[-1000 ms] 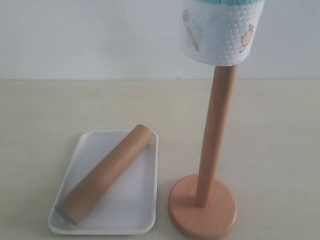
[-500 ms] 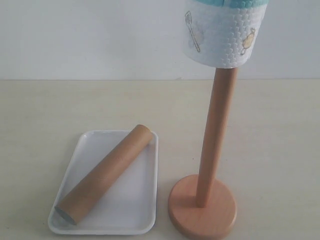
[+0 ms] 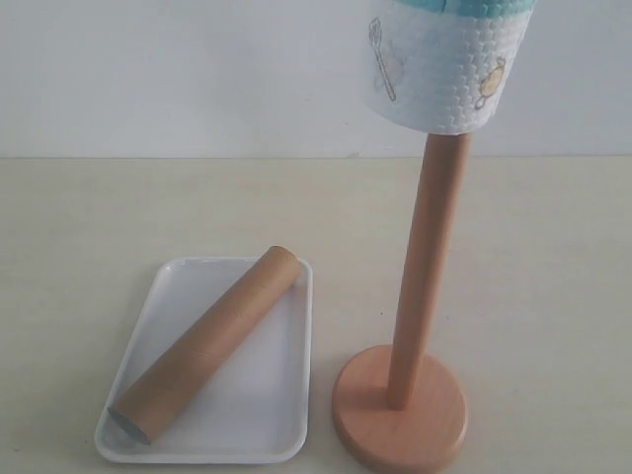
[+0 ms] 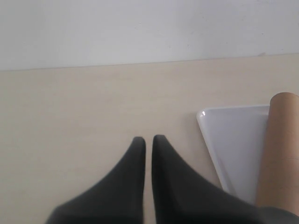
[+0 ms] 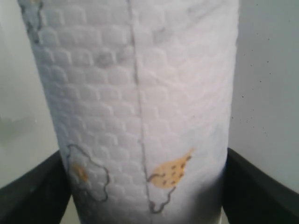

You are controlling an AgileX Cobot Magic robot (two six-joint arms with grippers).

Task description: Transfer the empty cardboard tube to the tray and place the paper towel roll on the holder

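The empty cardboard tube (image 3: 207, 341) lies diagonally in the white tray (image 3: 267, 420), one end resting on the far rim. In the left wrist view the tray's corner (image 4: 233, 135) and the tube (image 4: 280, 149) lie beside my left gripper (image 4: 148, 140), which is shut and empty over bare table. The paper towel roll (image 3: 446, 64) hangs at the top of the holder's dowel (image 3: 425, 267), whose round tip is hidden inside it. The holder's disc base (image 3: 400, 410) stands right of the tray. My right gripper (image 5: 147, 186) is shut on the roll (image 5: 140, 93), a black finger on each side.
The pale wooden table (image 3: 99, 217) runs back to a plain white wall (image 3: 178, 69). Neither arm shows in the exterior view.
The paper towel roll has shifted slightly right and a little lower over the dowel top. Tube, tray and holder have not moved.
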